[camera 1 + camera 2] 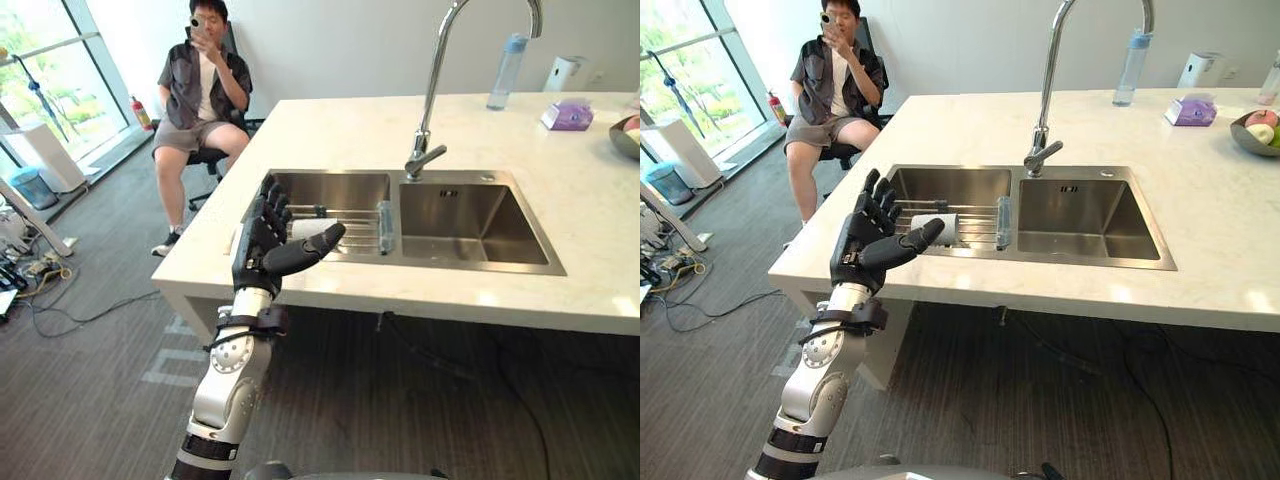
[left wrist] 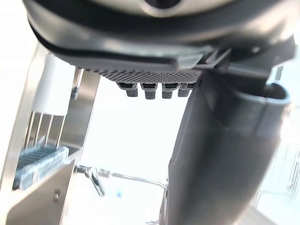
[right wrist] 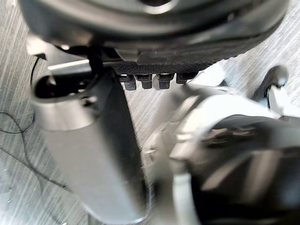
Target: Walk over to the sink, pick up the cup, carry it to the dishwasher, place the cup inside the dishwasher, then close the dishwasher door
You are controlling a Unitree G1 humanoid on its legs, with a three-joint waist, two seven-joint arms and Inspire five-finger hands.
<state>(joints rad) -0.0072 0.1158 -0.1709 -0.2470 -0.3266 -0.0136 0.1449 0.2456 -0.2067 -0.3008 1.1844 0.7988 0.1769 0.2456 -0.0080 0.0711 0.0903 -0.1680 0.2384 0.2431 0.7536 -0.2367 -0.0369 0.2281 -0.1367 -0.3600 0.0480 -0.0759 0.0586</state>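
Observation:
A pale cup (image 1: 937, 228) lies on its side on a wire rack (image 1: 345, 222) in the left basin of a steel double sink (image 1: 480, 262). My left hand (image 1: 262, 245) is raised over the counter's near edge, just in front of the cup. It is open, with straight, spread fingers and the thumb (image 1: 915, 240) pointing toward the cup without touching it. In the left wrist view the left hand (image 2: 220, 154) faces the basin and the tap lever (image 2: 93, 176). My right hand (image 3: 89, 140) hangs open above the grey floor, holding nothing.
A tall curved faucet (image 1: 432, 90) rises behind the sink. On the white counter (image 1: 330, 130) stand a water bottle (image 1: 507, 70), a purple box (image 1: 567, 115) and a fruit bowl (image 1: 1255, 132). A person (image 1: 200, 90) sits on a chair at the far left. Cables (image 1: 45, 290) lie on the floor.

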